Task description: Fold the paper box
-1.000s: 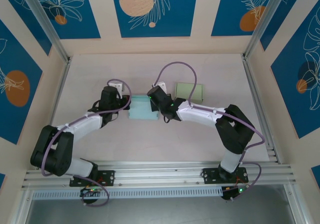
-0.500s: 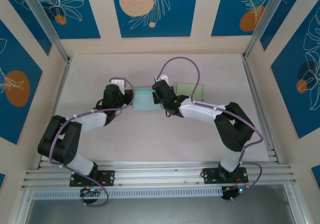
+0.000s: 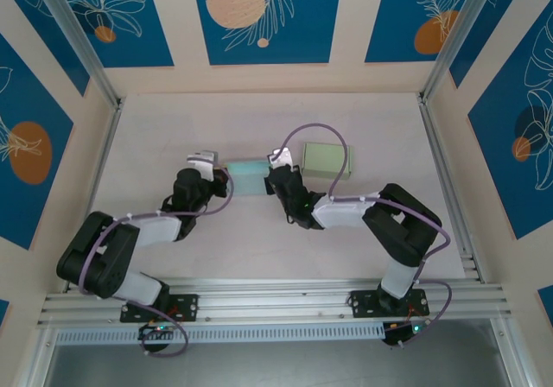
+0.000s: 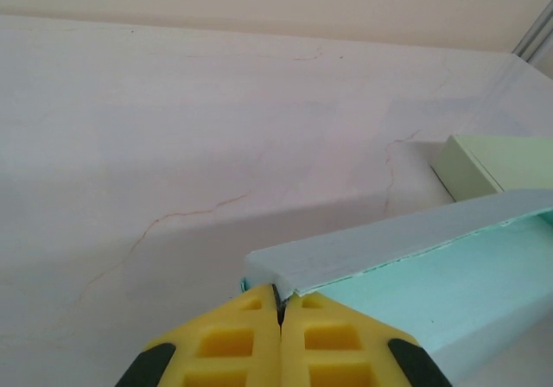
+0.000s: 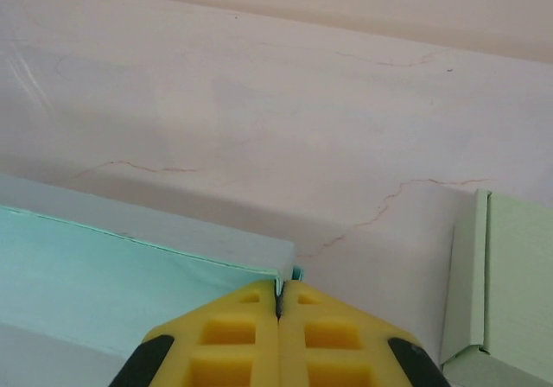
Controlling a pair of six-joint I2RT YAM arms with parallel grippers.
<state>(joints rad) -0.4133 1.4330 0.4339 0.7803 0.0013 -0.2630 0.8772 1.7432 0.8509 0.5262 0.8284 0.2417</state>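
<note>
Teal paperboard, thin and matt, forms the paper box (image 3: 249, 177), which is held up above the middle of the desk (image 3: 259, 244), slightly toward its far edge, spanning the gap between the two arms. A pale green box (image 3: 327, 160) stands just beside it toward the desk's right edge; the two appear apart, though the gap is narrow. The left gripper (image 3: 218, 171) is at the box's left end; in its wrist view the yellow fingers (image 4: 233, 339) are pressed together with the top corner of the box wall (image 4: 415, 262) caught at their tips. The right gripper (image 3: 276, 169) is at the right end, and its wrist view shows the same: fingers (image 5: 324, 335) together, clamped on the corner of the thin upper edge (image 5: 130, 262). Assessment of handling: the box is judged very light and likely to tilt if held at one end only, so it needs holding at both ends as now. The walls are a single sheet, stiff along the folds but easily creased or torn if twisted; uneven pulls from the two arms would skew it. The best purchase is on wall edges close to corners, where the folds give strength, not mid-span where the panel would buckle. Whether the folding is complete cannot be determined from these views.
</note>
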